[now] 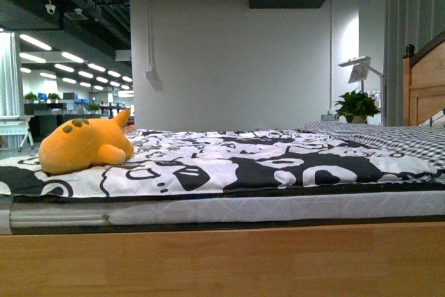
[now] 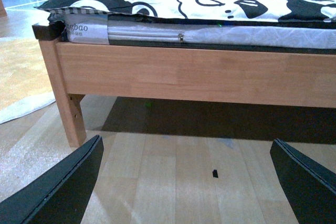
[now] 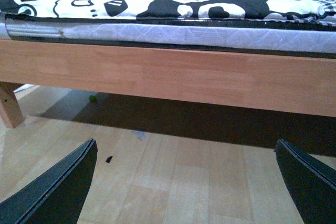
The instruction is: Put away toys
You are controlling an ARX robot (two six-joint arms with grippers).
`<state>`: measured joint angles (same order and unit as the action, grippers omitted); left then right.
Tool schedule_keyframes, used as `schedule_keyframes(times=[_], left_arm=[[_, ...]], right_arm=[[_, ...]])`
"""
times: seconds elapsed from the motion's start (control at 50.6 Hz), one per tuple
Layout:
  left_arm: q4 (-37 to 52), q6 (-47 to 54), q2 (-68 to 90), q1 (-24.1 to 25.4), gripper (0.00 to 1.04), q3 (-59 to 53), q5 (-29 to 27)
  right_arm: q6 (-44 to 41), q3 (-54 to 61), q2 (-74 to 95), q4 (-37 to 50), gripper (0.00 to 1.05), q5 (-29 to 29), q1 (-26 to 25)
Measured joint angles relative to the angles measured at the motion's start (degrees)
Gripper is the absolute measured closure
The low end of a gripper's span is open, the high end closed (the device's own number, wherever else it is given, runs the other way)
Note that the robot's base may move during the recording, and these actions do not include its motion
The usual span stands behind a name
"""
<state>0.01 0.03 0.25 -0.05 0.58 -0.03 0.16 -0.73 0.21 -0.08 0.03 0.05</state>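
The orange plush toy (image 1: 85, 145) lies on the black-and-white bedcover (image 1: 264, 161) near the bed's left end, above the wooden frame (image 1: 222, 259). The left gripper (image 2: 186, 140) hangs low over the wood floor (image 2: 173, 187), facing the frame, jaws spread wide and empty. The right gripper (image 3: 186, 141) is likewise released, holding nothing.

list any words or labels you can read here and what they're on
"gbao": the end of a word on the mattress label, seen from the left wrist camera; the start of the word is cut off at the corner.
Smaller line under it: too blurred to read.
No text shows on the patterned bedsheet or the plush toy.
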Motion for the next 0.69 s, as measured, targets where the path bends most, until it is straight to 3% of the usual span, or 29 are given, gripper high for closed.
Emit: schedule_keyframes(times=[0.692], left_arm=[[0.0,0.0,0.0,0.0,0.06,0.0,0.0]], right_arm=[[0.0,0.0,0.0,0.0,0.0,0.0,0.0]])
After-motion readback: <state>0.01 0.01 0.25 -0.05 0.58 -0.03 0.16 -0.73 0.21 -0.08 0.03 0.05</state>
